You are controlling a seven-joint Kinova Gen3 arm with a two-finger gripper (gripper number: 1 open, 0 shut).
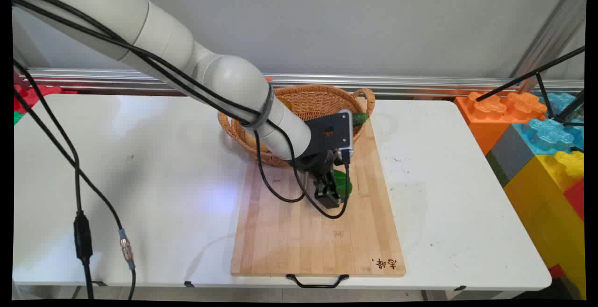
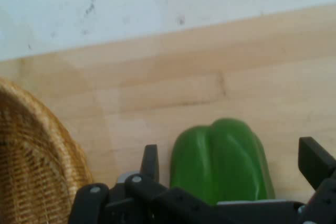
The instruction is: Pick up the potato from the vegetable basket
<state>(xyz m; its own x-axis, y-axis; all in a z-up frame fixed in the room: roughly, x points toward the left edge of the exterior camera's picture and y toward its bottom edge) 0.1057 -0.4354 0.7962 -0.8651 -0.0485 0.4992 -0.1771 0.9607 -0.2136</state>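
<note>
While lying on the board beside the basket, the pepper (long axis along the hand) sits between the gripper's spread fingers, untouched.

Pepper on board, before basket

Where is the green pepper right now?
The green pepper lies on the wooden board, between the open pincer's fingers, just in front of the wicker basket.
</note>
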